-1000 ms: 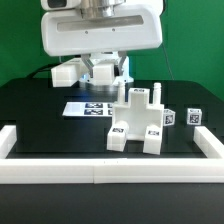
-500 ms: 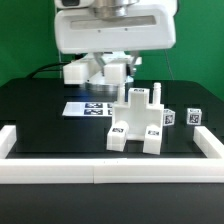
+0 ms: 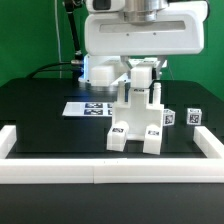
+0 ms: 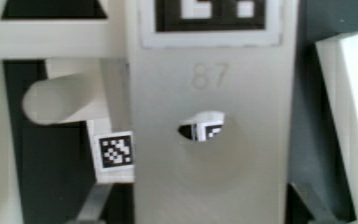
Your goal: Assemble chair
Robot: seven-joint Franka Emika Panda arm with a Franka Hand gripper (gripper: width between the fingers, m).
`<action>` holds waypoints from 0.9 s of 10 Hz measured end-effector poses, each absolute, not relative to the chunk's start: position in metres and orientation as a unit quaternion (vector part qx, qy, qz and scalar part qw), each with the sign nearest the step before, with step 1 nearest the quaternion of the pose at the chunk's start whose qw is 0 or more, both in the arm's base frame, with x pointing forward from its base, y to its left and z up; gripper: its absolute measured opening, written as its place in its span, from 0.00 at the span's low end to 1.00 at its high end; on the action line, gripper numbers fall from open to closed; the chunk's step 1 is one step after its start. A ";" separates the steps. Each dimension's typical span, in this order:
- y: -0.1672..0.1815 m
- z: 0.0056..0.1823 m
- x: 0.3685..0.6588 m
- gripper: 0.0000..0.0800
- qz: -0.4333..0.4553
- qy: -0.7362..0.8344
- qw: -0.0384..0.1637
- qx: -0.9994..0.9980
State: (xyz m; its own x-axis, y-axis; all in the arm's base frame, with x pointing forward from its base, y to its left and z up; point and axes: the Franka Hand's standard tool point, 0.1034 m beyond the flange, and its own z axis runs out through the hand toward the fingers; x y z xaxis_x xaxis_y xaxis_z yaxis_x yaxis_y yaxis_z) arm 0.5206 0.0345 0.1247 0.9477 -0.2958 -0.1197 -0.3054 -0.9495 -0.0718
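Chair: the blocky white chair (image 3: 136, 118) stood upright in the middle of the counter (image 3: 40, 125), with seat, legs and posts looking joined.
Hand: the hand (image 3: 143, 80) hung just above the posts; open or gripping something, I couldn't tell.
Left over: a small tagged block (image 3: 193, 117) sat loose beside the chair, on the exterior view's right, apparently unfitted.
Progress: well along, I reckoned.

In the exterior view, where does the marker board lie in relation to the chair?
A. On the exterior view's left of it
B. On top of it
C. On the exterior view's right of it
A: the marker board lies flat on the black table, on the exterior view's left of the chair.
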 end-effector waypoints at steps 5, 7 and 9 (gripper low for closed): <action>0.053 0.122 0.518 0.36 0.055 0.143 0.044 -0.987; 0.060 0.119 0.517 0.36 0.057 0.127 0.043 -0.989; 0.060 0.119 0.518 0.36 0.056 0.124 0.044 -0.990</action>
State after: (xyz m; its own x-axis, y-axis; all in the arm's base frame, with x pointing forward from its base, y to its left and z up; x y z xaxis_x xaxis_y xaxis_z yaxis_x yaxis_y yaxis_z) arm 0.5176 0.0596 0.1195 0.9632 -0.2398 -0.1218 -0.2496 -0.9657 -0.0723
